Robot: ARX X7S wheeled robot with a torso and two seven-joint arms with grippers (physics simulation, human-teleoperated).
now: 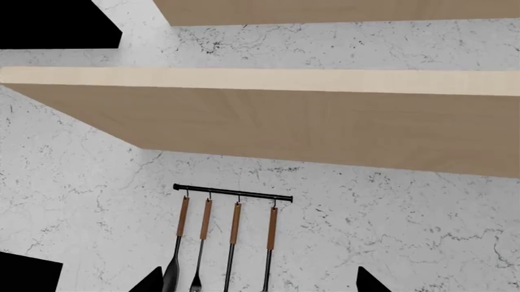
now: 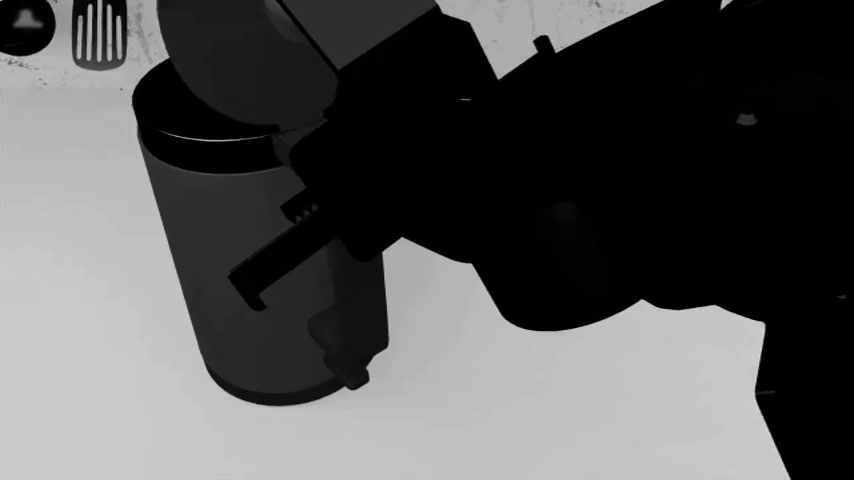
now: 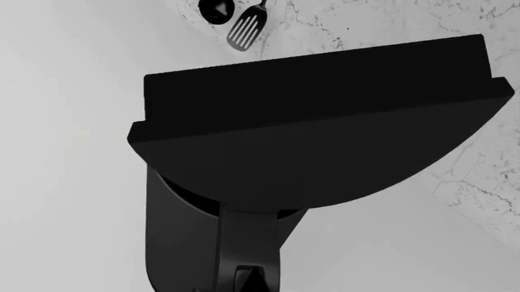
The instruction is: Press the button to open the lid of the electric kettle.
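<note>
The lid (image 2: 247, 60) is tipped up on the kettle (image 2: 254, 270), right by the right gripper (image 2: 287, 245), whose fingers I cannot tell are open or closed.

Flat, even render light; sharp focus; arm seemingly featureless black silhouette.

From the head view I see a plain pale grey worktop (image 2: 80, 330) filling the lower part of the frame, smooth and unmarked. The only thing I can see standing directly on it is the electric kettle (image 2: 220, 260), a tall dark grey cylinder that stands upright with its round base flat on the surface. The worktop also shows as pale ground in my right wrist view, beside the kettle's body.
</note>
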